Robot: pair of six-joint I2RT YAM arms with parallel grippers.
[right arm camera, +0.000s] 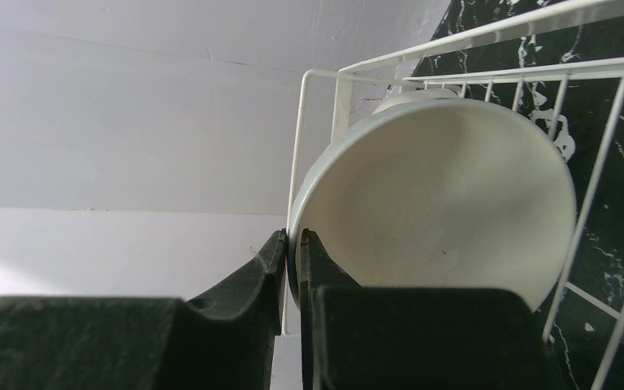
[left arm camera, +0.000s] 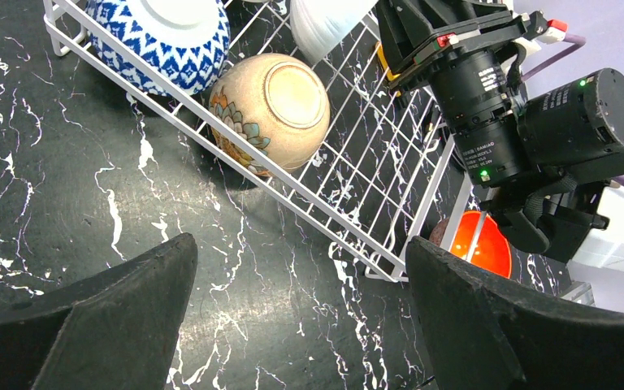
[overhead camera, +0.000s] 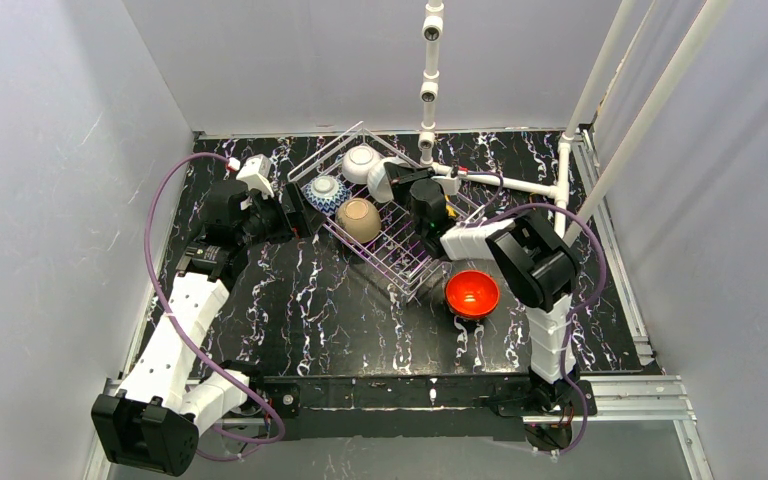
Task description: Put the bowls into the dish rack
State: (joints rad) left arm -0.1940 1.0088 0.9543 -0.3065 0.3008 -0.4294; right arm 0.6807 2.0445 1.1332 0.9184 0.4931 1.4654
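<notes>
Right gripper (right arm camera: 291, 264) (fingers pinched together on the rim) clamps a white bowl (right arm camera: 447, 195) standing on edge, its mouth turned sideways toward the wrist camera, at the far side of the dish rack (overhead camera: 405, 250). The rack's long axis runs from far left to near right across the table (overhead camera: 340, 320). Inside the rack, at its far-left end, are a second white bowl (overhead camera: 362, 160) and a blue-patterned bowl (overhead camera: 324, 190), both foot up, and a tan bowl (left arm camera: 272, 110) tilted against the near side wires, foot up and outward. Left gripper (left arm camera: 301, 268) (fingers spread wide, holding nothing) hovers just outside the rack's near long side. A red bowl (overhead camera: 472, 293) sits mouth up on the table beside the rack's near-right end.
</notes>
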